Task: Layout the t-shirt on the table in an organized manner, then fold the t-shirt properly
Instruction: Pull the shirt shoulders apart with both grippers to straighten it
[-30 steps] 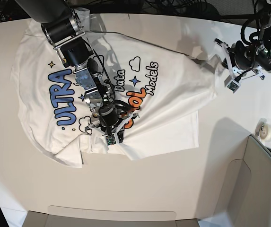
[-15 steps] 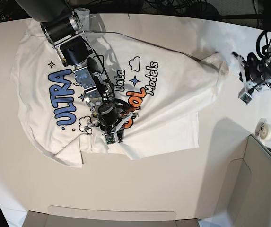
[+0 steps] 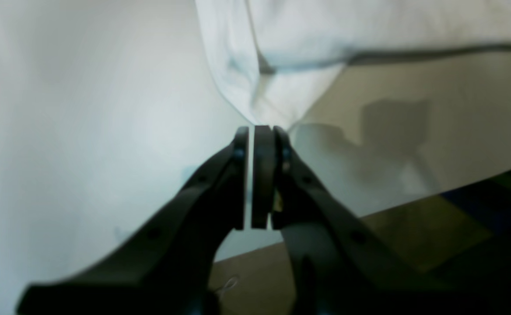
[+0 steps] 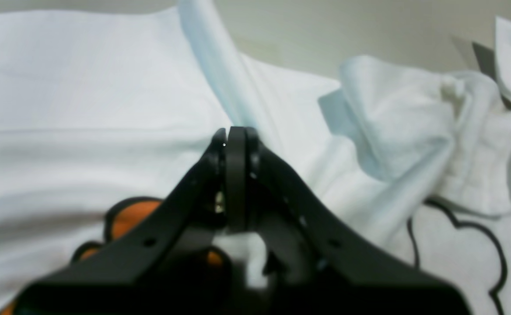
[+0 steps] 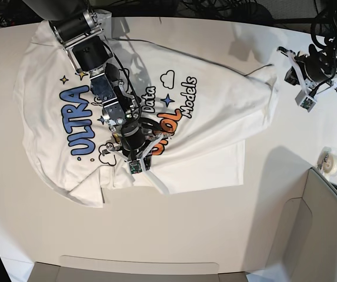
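Observation:
The t-shirt (image 5: 215, 111) lies print-up across the table (image 5: 186, 235), its lower hem creased and one sleeve bunched at the front left. My right gripper (image 5: 139, 167) sits low over the print near the orange letters. In the right wrist view that gripper (image 4: 234, 130) is shut, and a raised ridge of the t-shirt (image 4: 85, 87) runs away from its tips. My left gripper (image 5: 302, 94) hovers off the shirt's right corner. In the left wrist view it (image 3: 255, 129) is shut with nothing in it, just short of the t-shirt's corner (image 3: 303, 43) above the bare table (image 3: 85, 109).
A roll of tape (image 5: 332, 163) lies near the table's right edge. A grey-beige panel (image 5: 327, 223) rises at the front right. Cables run along the back. The table's edge (image 3: 369, 210) shows close behind my left gripper.
My left gripper let go of the shirt's right corner, drew off to the right and shut again. The corner now lies flatter. My right gripper shifted slightly, tugging the hem fold.

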Motion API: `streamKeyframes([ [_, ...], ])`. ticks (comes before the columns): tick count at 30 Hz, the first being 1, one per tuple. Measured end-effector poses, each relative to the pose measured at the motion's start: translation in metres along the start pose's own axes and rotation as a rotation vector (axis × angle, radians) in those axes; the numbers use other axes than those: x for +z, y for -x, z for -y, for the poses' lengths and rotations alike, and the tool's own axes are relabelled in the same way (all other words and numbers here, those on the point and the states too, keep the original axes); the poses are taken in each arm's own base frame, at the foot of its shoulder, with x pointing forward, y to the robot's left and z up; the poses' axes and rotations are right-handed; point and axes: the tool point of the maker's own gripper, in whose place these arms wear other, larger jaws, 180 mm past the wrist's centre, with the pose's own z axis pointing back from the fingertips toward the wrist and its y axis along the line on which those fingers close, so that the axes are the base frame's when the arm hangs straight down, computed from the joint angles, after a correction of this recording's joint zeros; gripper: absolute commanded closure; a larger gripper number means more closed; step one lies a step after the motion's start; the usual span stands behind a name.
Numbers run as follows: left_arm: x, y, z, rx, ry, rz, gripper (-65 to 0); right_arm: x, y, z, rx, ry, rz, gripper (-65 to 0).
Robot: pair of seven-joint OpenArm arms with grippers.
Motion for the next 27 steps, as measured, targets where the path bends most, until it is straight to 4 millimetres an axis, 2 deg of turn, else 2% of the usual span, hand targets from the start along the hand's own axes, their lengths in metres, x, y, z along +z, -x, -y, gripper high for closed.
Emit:
streamKeyframes([
  [2, -0.004, -0.008, 0.009, 0.050, 0.023, 0.055, -0.5, 0.007, 0.000, -0.001, 0.000, -0.011, -0.045, 0.0],
  [3, -0.008, -0.008, 0.016, 0.075, 0.040, 0.068, -0.5, 0.013, -0.006, -0.003, -0.003, -0.025, -0.037, 0.0],
  [6, -0.016, -0.004, 0.034, 0.123, 0.102, 0.073, -0.5, 0.032, -0.004, -0.005, -0.002, -0.039, -0.039, 0.0],
  [8, -0.020, -0.001, 0.034, 0.141, 0.095, 0.065, -0.5, 0.047, -0.005, -0.010, -0.012, -0.044, -0.035, 0.0],
  [11, -0.023, -0.007, 0.028, 0.161, 0.087, 0.079, -0.5, 0.072, -0.033, -0.025, -0.015, -0.099, 0.067, 0.0],
  [13, -0.023, -0.012, 0.025, 0.165, 0.084, 0.096, -0.5, 0.089, -0.053, -0.026, -0.015, -0.105, 0.148, 0.0],
  [15, -0.025, -0.013, 0.022, 0.172, 0.082, 0.094, -0.5, 0.100, -0.057, -0.014, -0.032, -0.080, 0.171, 0.0],
  [18, -0.035, -0.011, 0.028, 0.173, 0.106, 0.069, -0.5, 0.119, -0.049, 0.008, -0.070, -0.024, 0.159, 0.0],
  [21, -0.048, -0.008, 0.034, 0.195, 0.137, 0.059, -0.5, 0.144, -0.062, 0.023, -0.092, 0.008, 0.223, 0.0],
  [22, -0.053, -0.001, 0.035, 0.205, 0.143, 0.033, -0.5, 0.154, -0.064, 0.029, -0.080, 0.021, 0.249, 0.0],
  [24, -0.063, 0.008, 0.033, 0.235, 0.147, -0.002, -0.5, 0.165, -0.049, 0.041, -0.081, 0.055, 0.216, 0.0],
  [27, -0.073, 0.012, 0.037, 0.261, 0.164, -0.008, -0.5, 0.181, -0.006, 0.051, -0.076, 0.084, 0.105, 0.0],
])
